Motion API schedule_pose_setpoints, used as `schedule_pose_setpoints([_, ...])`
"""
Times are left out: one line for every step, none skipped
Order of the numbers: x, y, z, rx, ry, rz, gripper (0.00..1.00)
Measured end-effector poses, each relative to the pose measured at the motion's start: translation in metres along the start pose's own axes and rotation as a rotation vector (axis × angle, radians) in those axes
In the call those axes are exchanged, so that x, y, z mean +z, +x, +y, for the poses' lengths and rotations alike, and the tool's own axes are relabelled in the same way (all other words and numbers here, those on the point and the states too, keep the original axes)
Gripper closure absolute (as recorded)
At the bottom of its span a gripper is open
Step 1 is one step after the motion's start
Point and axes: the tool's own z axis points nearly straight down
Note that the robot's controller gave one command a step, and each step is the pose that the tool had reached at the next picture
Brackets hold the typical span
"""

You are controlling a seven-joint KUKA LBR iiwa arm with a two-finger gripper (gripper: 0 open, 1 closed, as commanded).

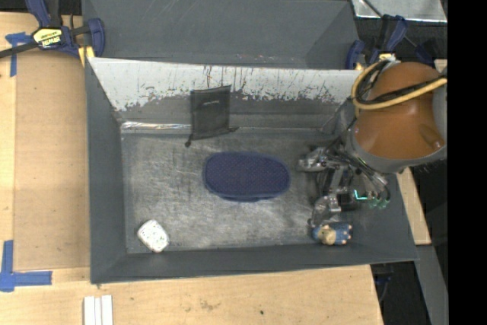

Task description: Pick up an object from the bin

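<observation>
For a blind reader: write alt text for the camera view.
The robot's gripper hangs at the right end of a grey bin, close to a small blue and tan thing in the near right corner. A blue oval pad lies mid-floor, a white lump near left, a dark flat piece at the back wall.

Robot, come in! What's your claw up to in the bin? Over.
Status: gripper low at the right side of the bin; small blue-and-tan thing just below it in view, right corner; blue oval pad apart, mid-bin, nothing in the way.

Orange-covered wrist in from the right, cables looped on top, tilted down-left.
</observation>
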Motion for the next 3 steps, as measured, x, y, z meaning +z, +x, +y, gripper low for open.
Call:
schedule_pose_setpoints([0.055, -0.073, 0.049, -0.227, -0.001, -0.008, 0.0])
schedule_pose_setpoints([0.054, -0.073, 0.048, -0.225, 0.001, -0.01, 1.0])
schedule_pose_setpoints([-0.087, -0.085, 0.053, -0.368, 0.004, -0.017, 1.0])
